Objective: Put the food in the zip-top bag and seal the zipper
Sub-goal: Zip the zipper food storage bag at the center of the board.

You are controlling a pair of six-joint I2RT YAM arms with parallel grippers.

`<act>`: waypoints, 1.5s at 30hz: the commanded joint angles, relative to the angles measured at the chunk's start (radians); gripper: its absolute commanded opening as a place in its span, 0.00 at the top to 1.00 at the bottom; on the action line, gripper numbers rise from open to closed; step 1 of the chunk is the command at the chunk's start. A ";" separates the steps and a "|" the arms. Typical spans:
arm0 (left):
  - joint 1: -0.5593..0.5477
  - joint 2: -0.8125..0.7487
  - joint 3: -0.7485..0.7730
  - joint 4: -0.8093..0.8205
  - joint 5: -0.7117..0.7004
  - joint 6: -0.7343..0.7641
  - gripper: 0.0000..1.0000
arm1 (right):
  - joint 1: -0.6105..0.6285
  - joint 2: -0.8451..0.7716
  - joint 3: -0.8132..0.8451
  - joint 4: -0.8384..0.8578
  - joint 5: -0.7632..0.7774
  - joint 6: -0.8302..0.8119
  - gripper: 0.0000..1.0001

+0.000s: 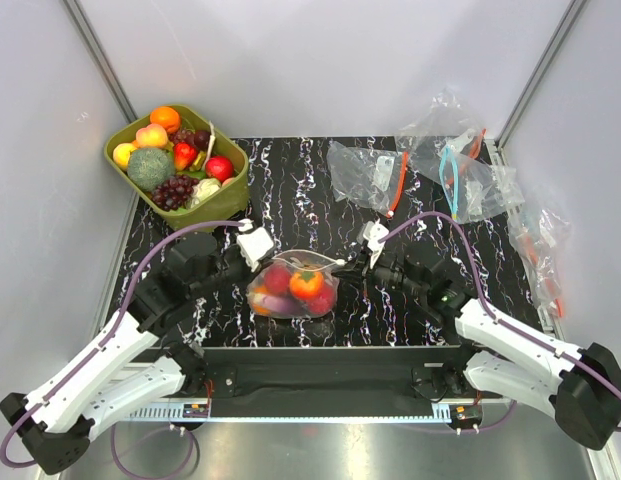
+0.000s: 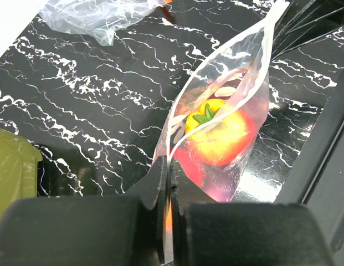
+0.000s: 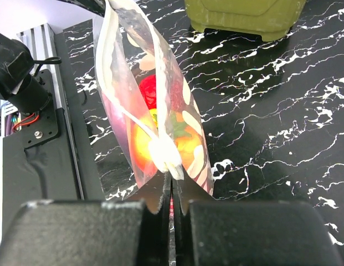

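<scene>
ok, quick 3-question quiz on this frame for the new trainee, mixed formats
1. True or false: the zip-top bag is sealed along its whole mouth.
2. What is the left gripper shut on? A) a broccoli B) one end of the bag's top edge C) nothing
3. Fill in: seen from the arms, the olive-green tub stands at the far ___ corner of the table.

Key:
1. False. The mouth gapes between its two pinched ends.
2. B. The right gripper pinches the other end.
3. left
</scene>
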 commanded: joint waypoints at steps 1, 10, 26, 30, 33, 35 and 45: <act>-0.007 0.009 0.043 0.044 -0.027 0.009 0.95 | -0.004 -0.007 0.046 0.052 -0.003 -0.003 1.00; -0.011 0.103 0.170 0.037 0.085 -0.008 0.46 | -0.004 -0.061 0.101 -0.068 -0.004 0.039 1.00; -0.048 0.336 0.357 0.067 0.418 0.139 0.41 | -0.004 -0.117 0.147 -0.232 -0.021 0.031 1.00; -0.057 0.442 0.458 -0.029 0.517 0.199 0.43 | -0.004 -0.116 0.155 -0.249 -0.024 0.022 0.99; -0.086 0.503 0.509 -0.092 0.537 0.232 0.46 | -0.004 -0.111 0.167 -0.263 -0.024 -0.015 1.00; -0.109 0.523 0.511 -0.080 0.510 0.240 0.48 | -0.004 -0.108 0.173 -0.269 -0.024 -0.021 1.00; -0.181 0.579 0.534 -0.049 0.462 0.236 0.51 | -0.004 -0.124 0.172 -0.266 -0.021 -0.024 1.00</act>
